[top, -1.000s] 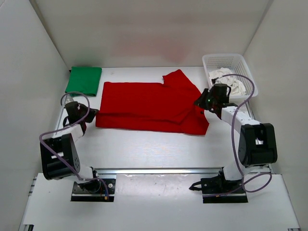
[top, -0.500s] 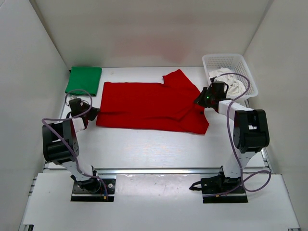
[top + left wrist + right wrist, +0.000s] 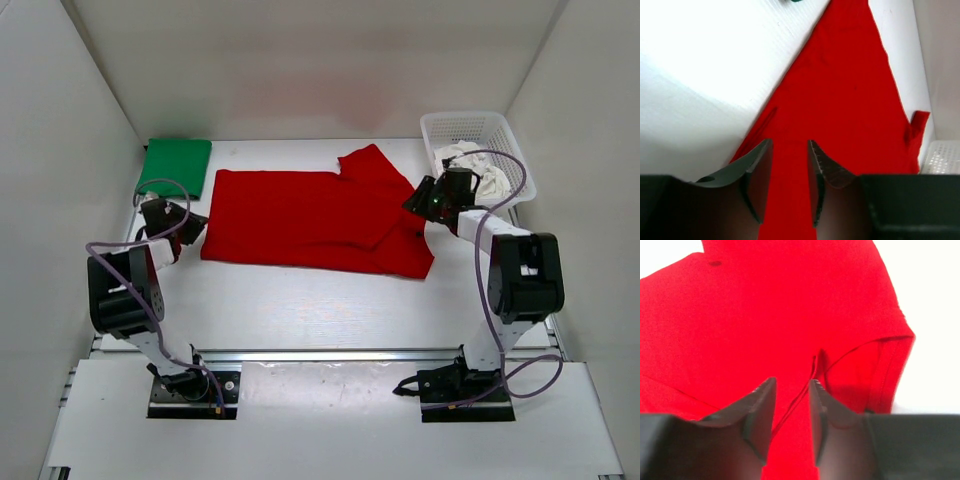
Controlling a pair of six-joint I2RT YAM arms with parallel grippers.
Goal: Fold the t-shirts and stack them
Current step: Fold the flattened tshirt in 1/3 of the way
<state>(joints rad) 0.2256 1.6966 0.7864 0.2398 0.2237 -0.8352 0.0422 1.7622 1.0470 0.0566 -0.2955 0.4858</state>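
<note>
The red t-shirt [image 3: 310, 220] lies folded lengthwise across the middle of the table, one sleeve sticking out at its far right. My left gripper [image 3: 190, 226] sits low at the shirt's left edge. In the left wrist view its jaws [image 3: 788, 145] stand open over the red cloth [image 3: 840, 95]. My right gripper [image 3: 420, 204] is at the shirt's right end, by the sleeve. Its jaws [image 3: 792, 382] are open too, above a seam of the red shirt [image 3: 765, 310]. The green t-shirt [image 3: 175, 166] lies folded at the far left. The off-white t-shirt [image 3: 478, 168] is bunched in the basket.
A white mesh basket [image 3: 470, 128] stands at the far right corner, just behind my right arm. White walls close in the table on the left, back and right. The arm bases sit on a rail at the near edge.
Both grippers have gone from shut to open and let go of the red shirt's ends. The shirt lies flat as before. Both arms have reached a little farther back.
</note>
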